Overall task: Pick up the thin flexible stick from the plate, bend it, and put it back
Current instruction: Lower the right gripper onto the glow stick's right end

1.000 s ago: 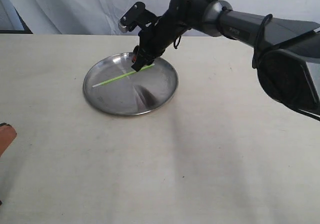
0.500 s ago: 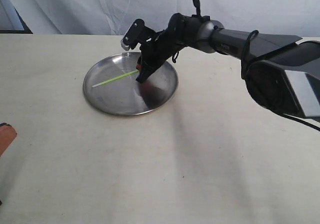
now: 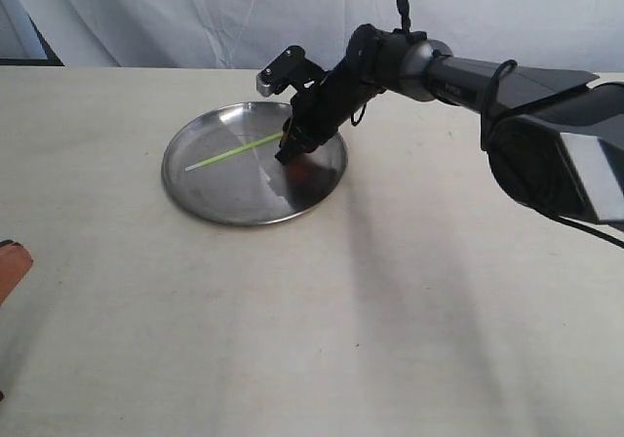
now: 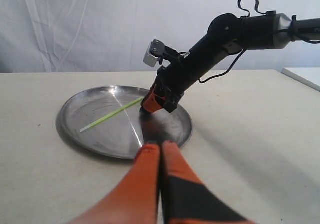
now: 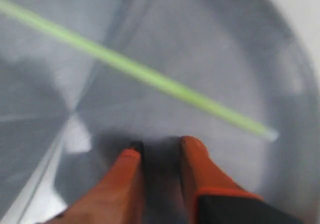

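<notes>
Moved since a second ago: right gripper (image 3: 290, 152) has come down from over the far part of the plate (image 3: 200, 206) and now sits low by the plate's right half; its arm has swung a little toward the table's right edge. The thin flexible stick (image 3: 234, 152) has barely shifted.
Left gripper (image 4: 161, 144): nearest of all, toward the near left corner of the table (image 3: 341, 339), showing only as an orange tip (image 3: 10, 266) at the side of the exterior view. Its two orange fingers are pressed together with nothing between them, well apart from the plate.
Table: pale cloth-like top, bare between its near edge and the plate.
Plate (image 4: 95, 140): shiny round metal, lying flat toward the far edge, left of the middle.
Thin flexible stick (image 4: 110, 115): lying in the plate across its middle, pale end toward the left edge, green end toward the far right, just beside the right gripper.
Right gripper (image 5: 157, 149): fingertips down at the plate's surface (image 5: 225, 44); whether they touch it cannot be told. A narrow gap stands between the orange fingers, and nothing is in it. The stick (image 5: 150, 76) runs past just beyond the tips, not between them, so it is not held.
Right arm (image 3: 468, 71): dark, reaching in from the right edge over the far side of the table, a small grey block (image 3: 281, 69) on its wrist.
Backdrop (image 3: 146, 18): white cloth hanging behind the far edge.
</notes>
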